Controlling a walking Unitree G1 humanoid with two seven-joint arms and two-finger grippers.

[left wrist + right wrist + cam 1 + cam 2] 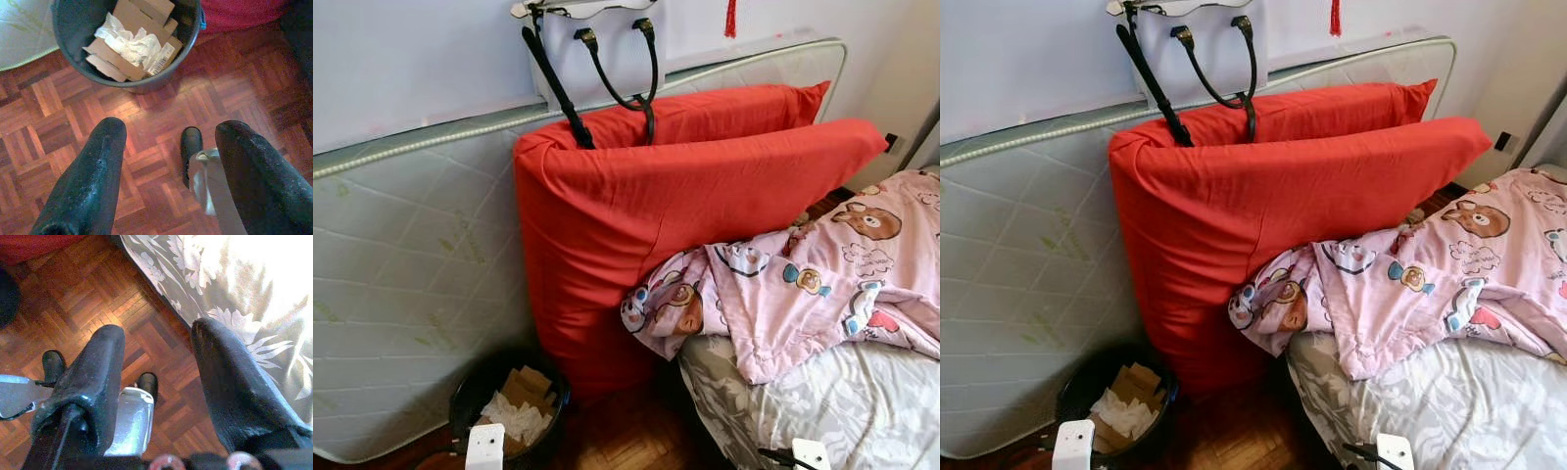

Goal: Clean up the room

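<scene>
A black waste bin (506,406) stands on the parquet floor, holding cardboard pieces (139,19) and crumpled white paper (128,41). A pink cartoon-print blanket (803,284) lies bunched on the bed (842,411), spilling over its head end. My left gripper (171,129) hangs open above the floor just short of the bin, nothing between its fingers. My right gripper (156,330) is open too, low beside the bed's grey floral sheet (234,289), holding nothing.
One large folded red mattress leans on a white mattress (411,284) propped against the wall. A white handbag with black straps (597,59) hangs above it. My own black feet (190,144) stand on the parquet between bin and bed.
</scene>
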